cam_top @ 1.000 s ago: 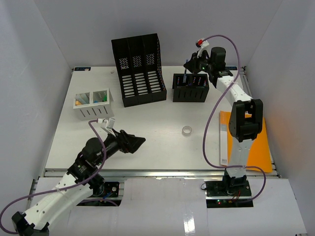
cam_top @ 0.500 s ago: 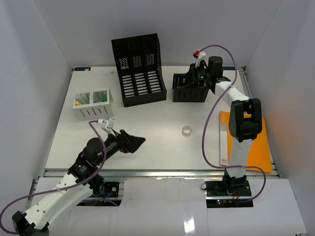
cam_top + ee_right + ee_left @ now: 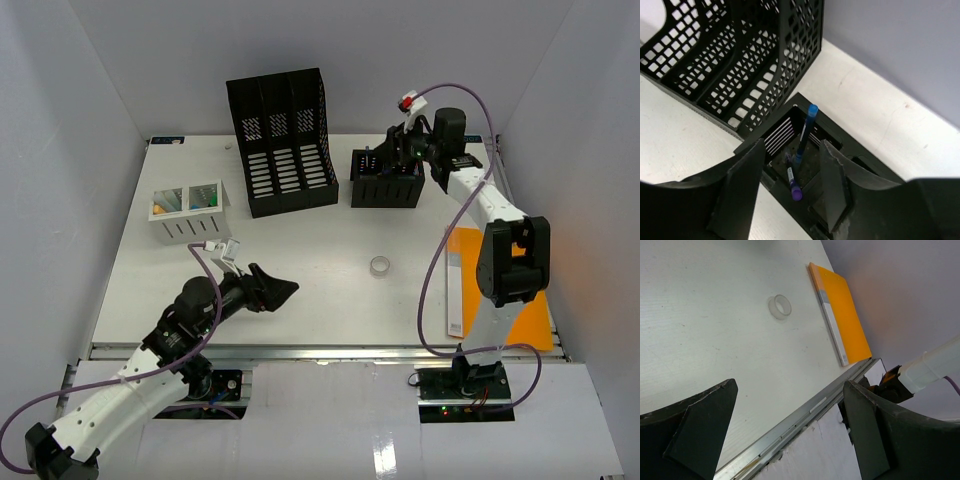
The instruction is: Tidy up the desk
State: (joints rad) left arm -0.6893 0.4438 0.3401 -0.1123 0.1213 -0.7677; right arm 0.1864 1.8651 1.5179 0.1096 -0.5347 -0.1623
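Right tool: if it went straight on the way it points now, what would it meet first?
Probably the blue pen standing in the black holder, with the purple pen close by. The right tool points into that compartment, though depth is unclear.

Ahead of my left gripper [image 3: 789, 387] the desk [image 3: 300, 240] lies open, with only a small tape ring [image 3: 779, 306] and the orange folder [image 3: 842, 315] at its right edge in the way, while my right gripper [image 3: 792, 145] hangs over the pen holder [image 3: 385, 188], two pens [image 3: 804, 135] below its parted fingers and the file rack [image 3: 285, 160] just beside.
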